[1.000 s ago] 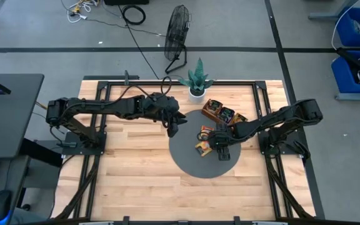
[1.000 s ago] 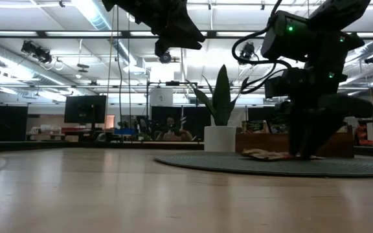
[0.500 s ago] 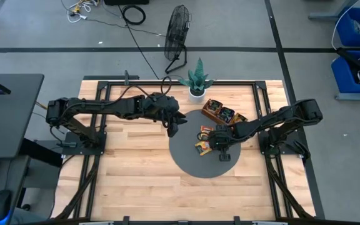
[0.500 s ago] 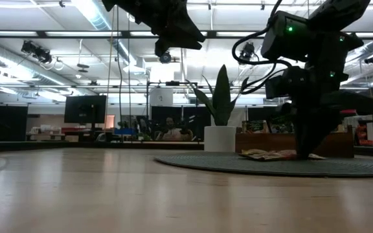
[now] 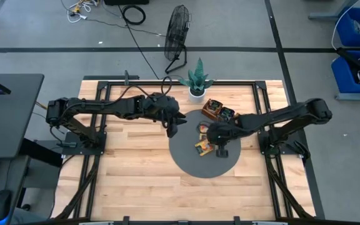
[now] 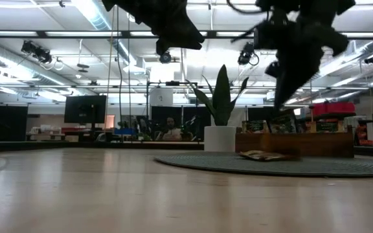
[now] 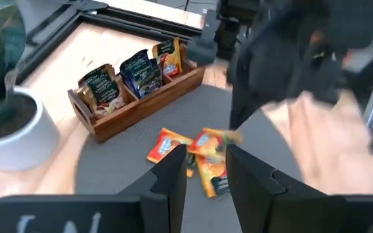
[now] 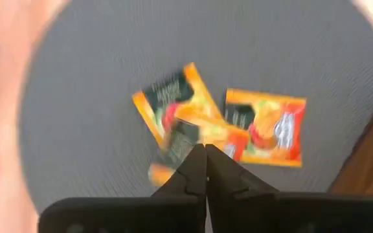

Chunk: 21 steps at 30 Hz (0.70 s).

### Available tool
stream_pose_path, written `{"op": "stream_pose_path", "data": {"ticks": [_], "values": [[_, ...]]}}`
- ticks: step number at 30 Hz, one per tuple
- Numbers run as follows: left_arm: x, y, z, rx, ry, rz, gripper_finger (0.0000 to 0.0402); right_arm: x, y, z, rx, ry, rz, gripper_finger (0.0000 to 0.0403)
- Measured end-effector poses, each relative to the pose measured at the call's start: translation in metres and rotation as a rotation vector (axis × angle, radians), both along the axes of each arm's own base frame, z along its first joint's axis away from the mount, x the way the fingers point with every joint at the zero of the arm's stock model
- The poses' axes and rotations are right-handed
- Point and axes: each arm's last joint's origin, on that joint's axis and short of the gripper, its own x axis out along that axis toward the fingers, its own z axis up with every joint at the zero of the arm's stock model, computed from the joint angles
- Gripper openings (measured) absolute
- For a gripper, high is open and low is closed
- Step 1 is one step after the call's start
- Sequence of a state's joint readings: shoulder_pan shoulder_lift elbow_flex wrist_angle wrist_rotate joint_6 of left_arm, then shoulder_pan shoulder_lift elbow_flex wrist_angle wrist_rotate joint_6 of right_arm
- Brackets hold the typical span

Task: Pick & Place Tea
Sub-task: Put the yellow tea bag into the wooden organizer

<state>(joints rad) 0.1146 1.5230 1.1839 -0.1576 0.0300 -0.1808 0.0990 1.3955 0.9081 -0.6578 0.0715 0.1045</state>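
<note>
Table (image 5: 136, 169) with a round grey mat (image 5: 192, 164) in the middle; wooden tray (image 7: 138, 96) at the mat's far edge beside a potted plant (image 5: 197, 80). Tray already holds several upright sachets (image 7: 141, 70), dark and orange, so part of the job looks done.

Left on the mat: three orange sachets (image 8: 264, 126) lying flat, loosely overlapping, near the tray but not in it.

Right gripper (image 8: 204, 169) is raised over those loose sachets, fingers pressed together. The wrist view shows a blurred orange sachet at its tips, but I cannot tell for sure if it is pinched or just lying below. If it is held, next is the carry to the tray.

Left gripper (image 7: 203, 169) waits above the mat's left edge, fingers part-way apart, nothing between them.
</note>
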Motion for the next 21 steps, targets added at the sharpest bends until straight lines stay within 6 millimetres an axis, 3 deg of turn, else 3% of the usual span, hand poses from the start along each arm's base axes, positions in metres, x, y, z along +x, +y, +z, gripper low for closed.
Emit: {"op": "stream_pose_path", "data": {"ticks": [7,12,15,21], "values": [[0.003,-0.007,-0.019,0.179,0.132,-0.146,0.0113,-0.004,-0.004,0.024,0.027,-0.102,-0.085,0.0000],[0.007,-0.003,-0.031,0.145,0.181,-0.123,0.0113,-0.008,-0.006,0.016,0.028,-0.057,-0.095,0.0015],[0.007,-0.001,-0.030,0.118,0.177,-0.099,0.0113,-0.009,-0.007,0.001,0.090,-0.004,-0.096,0.0063],[0.008,-0.001,-0.029,0.108,0.166,-0.092,0.0113,-0.010,-0.012,-0.026,0.099,0.007,-0.137,0.0198]]}}
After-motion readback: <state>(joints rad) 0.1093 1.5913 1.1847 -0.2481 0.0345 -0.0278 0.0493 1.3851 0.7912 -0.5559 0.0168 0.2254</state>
